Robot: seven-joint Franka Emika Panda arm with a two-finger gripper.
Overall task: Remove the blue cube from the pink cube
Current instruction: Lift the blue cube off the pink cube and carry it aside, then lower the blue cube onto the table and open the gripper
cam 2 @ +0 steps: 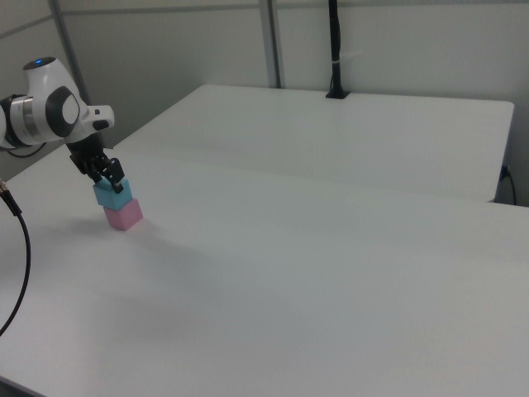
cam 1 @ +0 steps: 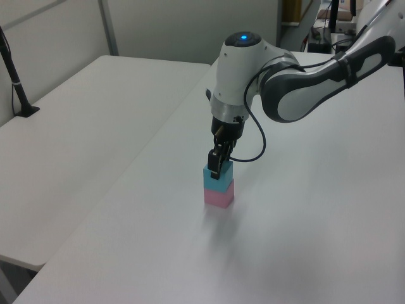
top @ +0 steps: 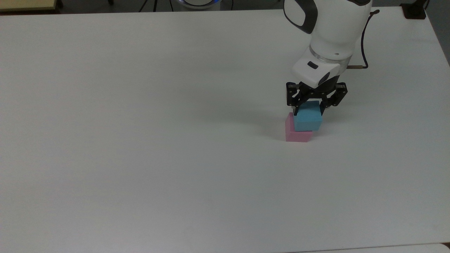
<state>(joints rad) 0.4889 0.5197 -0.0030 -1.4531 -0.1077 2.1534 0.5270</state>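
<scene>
We see a small light-blue matte cube [top: 308, 119] stacked on a pale-pink matte cube [top: 294, 134], on the white worktop, black pincer [top: 309, 109] pinching the blue cube's sides.

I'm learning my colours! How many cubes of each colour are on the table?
Blue cube: 1
Pink cube: 1
Total: 2 cubes, with the blue one on top of the pink one.

blue cube [top: 308, 120] on pink cube [top: 294, 133], on table [top: 140, 140], tool [top: 308, 110] apparently straddling blue cube
</scene>
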